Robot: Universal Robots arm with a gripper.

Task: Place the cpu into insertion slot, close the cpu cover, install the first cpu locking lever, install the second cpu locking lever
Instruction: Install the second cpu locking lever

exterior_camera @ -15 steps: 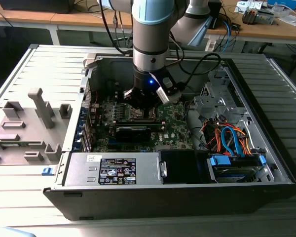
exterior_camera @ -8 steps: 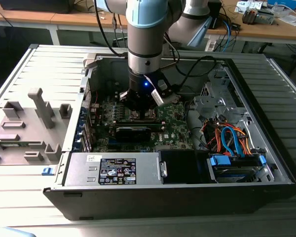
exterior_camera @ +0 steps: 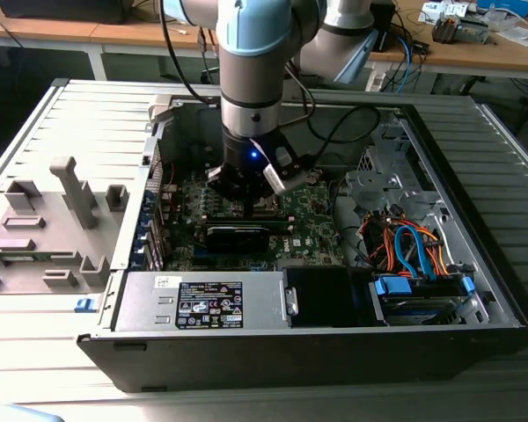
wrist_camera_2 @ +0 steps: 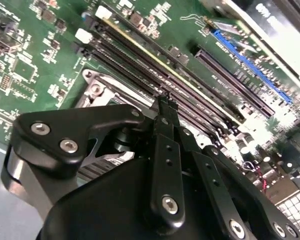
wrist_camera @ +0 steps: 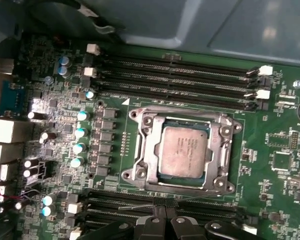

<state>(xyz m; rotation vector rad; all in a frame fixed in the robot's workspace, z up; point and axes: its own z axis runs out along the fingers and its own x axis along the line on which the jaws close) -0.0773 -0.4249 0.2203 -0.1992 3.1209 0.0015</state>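
While the cpu (wrist_camera: 184, 151) sits under the closed cpu cover (wrist_camera: 149, 150), you see the gripper (wrist_camera: 164, 216) with fingers pressed together just beside its edge

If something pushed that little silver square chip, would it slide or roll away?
Probably neither. The cpu is flat, so rolling looks unlikely, and it sits inside the cpu cover, which likely blocks sliding. It looks thin and stiff, probably light.

Arm's pointing pretty much straight down, wrist vertical, blue light glowing on it. The gripper (exterior_camera: 249, 207) hangs low at the end, black fingers (wrist_camera: 165, 225) pressed together with the tips meeting in both wrist views, nothing between them.
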